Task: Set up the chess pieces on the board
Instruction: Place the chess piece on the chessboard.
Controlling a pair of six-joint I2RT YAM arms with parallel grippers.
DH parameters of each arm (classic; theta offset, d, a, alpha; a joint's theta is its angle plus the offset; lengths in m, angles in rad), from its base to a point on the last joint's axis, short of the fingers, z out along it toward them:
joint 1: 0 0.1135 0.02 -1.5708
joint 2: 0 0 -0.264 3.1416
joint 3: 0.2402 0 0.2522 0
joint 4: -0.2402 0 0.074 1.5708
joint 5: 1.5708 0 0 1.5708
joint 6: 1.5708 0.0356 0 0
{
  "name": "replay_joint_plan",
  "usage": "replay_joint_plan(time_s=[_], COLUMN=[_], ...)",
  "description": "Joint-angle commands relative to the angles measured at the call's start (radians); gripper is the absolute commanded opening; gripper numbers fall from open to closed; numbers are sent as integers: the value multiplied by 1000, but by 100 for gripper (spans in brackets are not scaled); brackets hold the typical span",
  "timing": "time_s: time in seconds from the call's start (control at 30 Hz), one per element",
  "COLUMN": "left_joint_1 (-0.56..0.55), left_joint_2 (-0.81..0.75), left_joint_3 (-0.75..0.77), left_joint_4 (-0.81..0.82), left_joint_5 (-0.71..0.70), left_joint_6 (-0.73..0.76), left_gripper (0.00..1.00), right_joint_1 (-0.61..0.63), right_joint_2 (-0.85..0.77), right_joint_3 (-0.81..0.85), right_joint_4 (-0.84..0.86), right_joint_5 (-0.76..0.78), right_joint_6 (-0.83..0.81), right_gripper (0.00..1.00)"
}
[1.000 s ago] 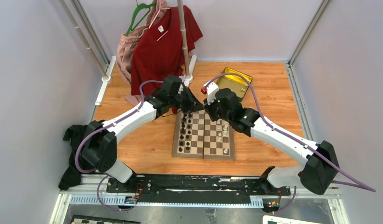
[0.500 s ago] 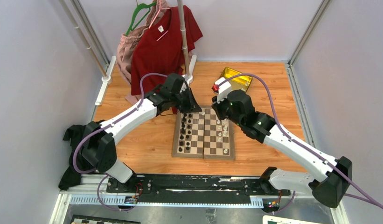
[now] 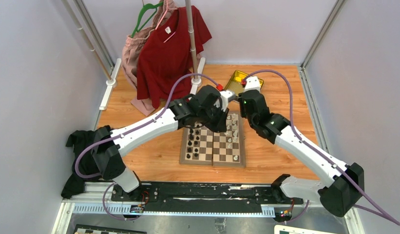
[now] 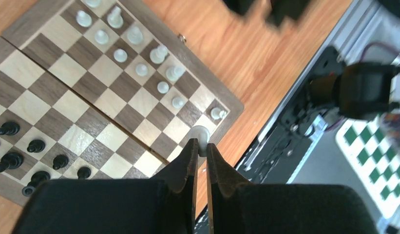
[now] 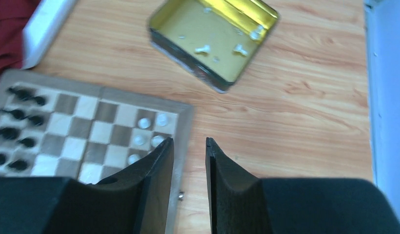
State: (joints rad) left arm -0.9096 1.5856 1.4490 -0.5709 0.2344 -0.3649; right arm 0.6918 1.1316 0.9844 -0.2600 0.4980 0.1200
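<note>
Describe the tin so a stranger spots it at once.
On the wooden table, look beyond the far right corner of the board. The tin lies there open, the only shiny gold thing, with a few loose white pieces inside.

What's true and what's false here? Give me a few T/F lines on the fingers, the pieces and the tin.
1. The left fingers are shut on a white chess piece. True.
2. The right fingers are also shut on a piece. False: they stand open with nothing between them.
3. Loose white pieces lie inside the gold tin. True.
4. The tin also holds dark figures. False: only white ones show in it; the black pieces stand on the board.
</note>
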Motion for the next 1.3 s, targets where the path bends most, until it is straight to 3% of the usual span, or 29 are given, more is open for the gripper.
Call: replay_joint_plan(time_s=[0.0,0.27,0.53,1.27], left_joint_1=[-58,-143,-193,-288], left_joint_2=[28,74,120,320], left_joint_3=[-8,-4,-7,138], left_joint_4=[-53,-49,1,1], left_joint_5=[-40,-90,-105,-215], left_joint_6=[175,279,351,405], left_gripper=[0,0,0,0], right_joint_1=[-131,-370,-504,-556], right_joint_2=[34,138,279,363], right_joint_3=[44,58,111,123], right_joint_4=[-46,-49,-26,27], right_joint_5=[67,-82,-161,-186], right_joint_6=[130,268,282,274], right_gripper=[35,36,36,36])
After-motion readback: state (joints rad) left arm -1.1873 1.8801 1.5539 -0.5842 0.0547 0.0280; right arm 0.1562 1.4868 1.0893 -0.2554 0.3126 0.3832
